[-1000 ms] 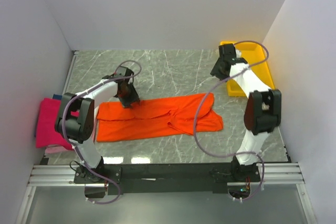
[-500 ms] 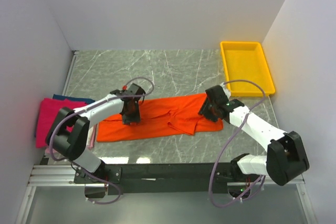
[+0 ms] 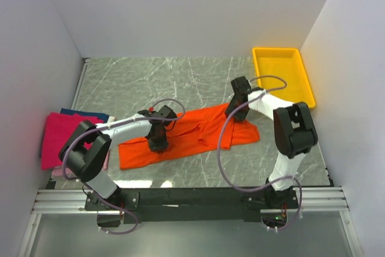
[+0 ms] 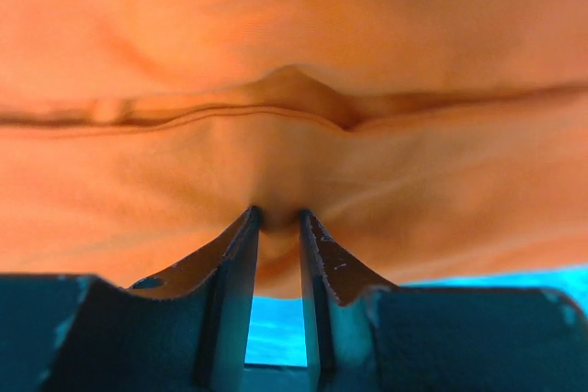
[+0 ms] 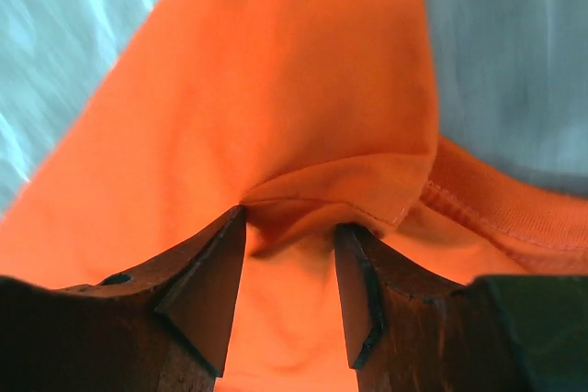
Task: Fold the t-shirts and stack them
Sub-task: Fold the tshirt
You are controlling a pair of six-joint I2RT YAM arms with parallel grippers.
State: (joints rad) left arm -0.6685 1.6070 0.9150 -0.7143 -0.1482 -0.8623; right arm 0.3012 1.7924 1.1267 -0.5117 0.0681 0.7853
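Nearest the bottom of the overhead view, the left gripper [image 3: 157, 142] presses down on the lower left part of the orange t-shirt [image 3: 192, 133], and its own body hides the fingertips from me. From the left wrist I see the left gripper [image 4: 278, 218] nearly closed, a pucker of the orange t-shirt [image 4: 294, 43] nipped between the tips. Cloth fills that frame, so I cannot make out which edge this is.

At the left edge a magenta shirt [image 3: 57, 139] lies against the wall [image 3: 36, 76]. A pale shirt [image 3: 60, 173] barely peeks out beneath it, and a dark blue shirt [image 3: 84, 113] shows only as a strip behind.

The orange t-shirt lies crumpled across the middle of the table [image 3: 150, 79], a cable [image 3: 221, 142] crossing its right end. Farther up, the right gripper [image 3: 233, 111] sits at its upper right corner. From the right wrist, the right gripper [image 5: 289, 222] stands partly open, a fold of the orange t-shirt [image 5: 276, 89] between the tips. Whether they bite it I cannot tell.

The yellow tray [image 3: 283, 76] sits at the upper right.
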